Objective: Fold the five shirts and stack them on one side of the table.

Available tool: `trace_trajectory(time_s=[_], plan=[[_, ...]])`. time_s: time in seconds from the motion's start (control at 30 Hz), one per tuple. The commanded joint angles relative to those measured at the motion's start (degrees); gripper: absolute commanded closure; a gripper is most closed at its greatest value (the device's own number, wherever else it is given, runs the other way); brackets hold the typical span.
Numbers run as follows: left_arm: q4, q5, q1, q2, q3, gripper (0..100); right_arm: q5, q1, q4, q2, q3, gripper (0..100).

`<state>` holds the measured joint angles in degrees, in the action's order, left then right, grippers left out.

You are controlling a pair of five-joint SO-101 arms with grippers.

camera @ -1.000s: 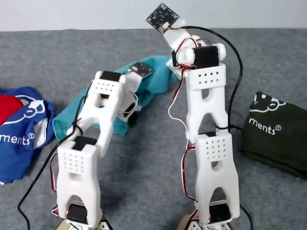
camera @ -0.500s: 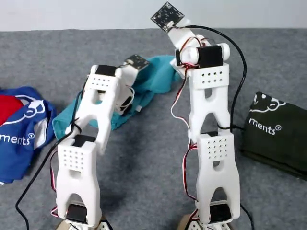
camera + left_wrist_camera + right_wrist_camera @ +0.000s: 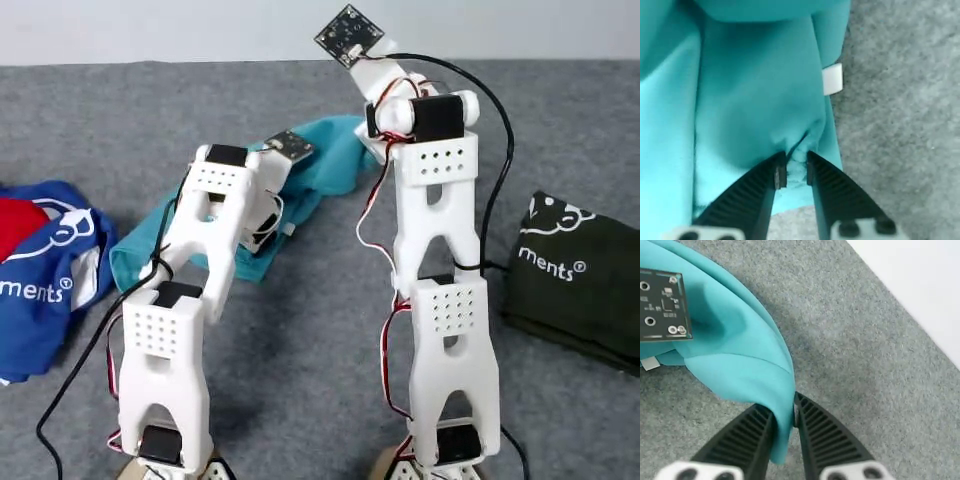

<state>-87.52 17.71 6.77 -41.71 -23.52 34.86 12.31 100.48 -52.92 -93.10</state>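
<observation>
Toward the far edge of the table (image 3: 300,340), mid-width, the teal shirt (image 3: 335,165) spans between my grippers: my left gripper (image 3: 792,171) is clamped on a bunched fold, my right gripper (image 3: 784,421) on a draped edge. A folded dark green shirt (image 3: 575,290) rests at the right edge.

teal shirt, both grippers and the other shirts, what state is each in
teal cotton shirt: unfolded, bunched, pinched by both grippers
left gripper: shut on the teal shirt
right gripper: shut on the teal shirt's edge
dark green printed shirt: folded, lying flat
blue printed shirt: crumpled, unfolded
red shirt: beside the blue one, fold unclear
</observation>
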Motion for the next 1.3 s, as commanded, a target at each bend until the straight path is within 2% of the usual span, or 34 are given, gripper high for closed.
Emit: trace_trajectory(time_s=[0.0, 0.3, 0.43, 0.57, 0.77, 1.0, 1.27], plan=[[-0.8, 0.1, 0.4, 0.5, 0.1, 92, -0.5, -0.7, 1.8, 0.4, -2.2, 98.8], [-1.9, -0.1, 3.0, 0.4, 0.9, 92, -0.4, -0.7, 1.8, 1.0, -2.4, 98.8], [-2.0, -0.1, 2.7, 1.1, 1.4, 100, -0.5, -1.0, 1.9, 2.4, -2.5, 98.8], [-5.8, -0.2, -1.1, 3.9, -2.2, 100, -0.4, -1.0, 1.9, 5.2, -2.5, 98.8], [-12.6, -0.2, -8.1, 14.0, -14.9, 100, -0.5, -1.3, 1.8, 9.6, -2.5, 98.8], [-12.8, -0.3, -16.2, 27.7, -30.3, 100, -0.7, -4.2, -1.8, 19.8, -2.5, 98.9], [-12.8, -0.3, -24.8, 37.0, -40.2, 100, -0.4, -7.4, -5.0, 32.0, -2.4, 98.9]])
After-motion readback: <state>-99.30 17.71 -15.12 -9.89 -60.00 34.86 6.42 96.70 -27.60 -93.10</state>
